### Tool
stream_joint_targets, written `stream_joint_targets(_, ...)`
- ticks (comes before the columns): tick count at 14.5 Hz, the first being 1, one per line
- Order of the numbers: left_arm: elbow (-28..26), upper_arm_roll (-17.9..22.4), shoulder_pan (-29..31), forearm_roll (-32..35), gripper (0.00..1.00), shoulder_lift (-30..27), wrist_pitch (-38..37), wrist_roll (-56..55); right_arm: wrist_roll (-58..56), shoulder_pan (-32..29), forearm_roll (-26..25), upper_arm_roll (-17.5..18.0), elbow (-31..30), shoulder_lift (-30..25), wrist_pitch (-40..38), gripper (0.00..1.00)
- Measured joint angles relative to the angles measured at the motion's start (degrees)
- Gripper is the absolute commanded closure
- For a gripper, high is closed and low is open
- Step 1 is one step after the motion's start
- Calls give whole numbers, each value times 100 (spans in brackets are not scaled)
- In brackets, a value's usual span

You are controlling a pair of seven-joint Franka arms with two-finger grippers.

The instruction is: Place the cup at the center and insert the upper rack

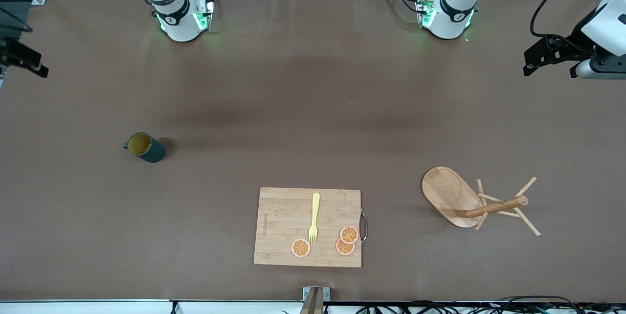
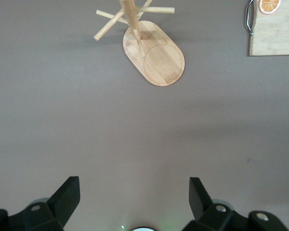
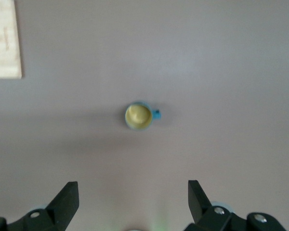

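The cup [image 1: 144, 147], dark teal with a yellow inside, stands upright toward the right arm's end of the table; it also shows in the right wrist view [image 3: 138, 116]. The upper rack [image 1: 452, 195], a wooden mug tree with an oval base, post and pegs, stands on its base toward the left arm's end; it also shows in the left wrist view [image 2: 154, 53]. My left gripper [image 2: 133, 197] is open and empty, high over bare table. My right gripper [image 3: 133, 199] is open and empty, high over bare table, well short of the cup.
A bamboo cutting board [image 1: 279, 226] lies near the front edge at mid-table, with a yellow fork [image 1: 314, 217] and three orange slices [image 1: 349, 234] on it. Both arm bases [image 1: 181, 18] stand along the back edge.
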Motion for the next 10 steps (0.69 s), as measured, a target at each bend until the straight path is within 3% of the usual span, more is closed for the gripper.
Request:
stream_joint_targets(5, 1, -1, -2, 0, 0, 79, 0, 3, -21, -112, 2, 5, -15, 753, 685, 0)
stream_joint_targets(10, 4, -7, -6, 0, 0, 110, 0, 4, -73, -100, 65, 45, -188, 1068, 1111, 0)
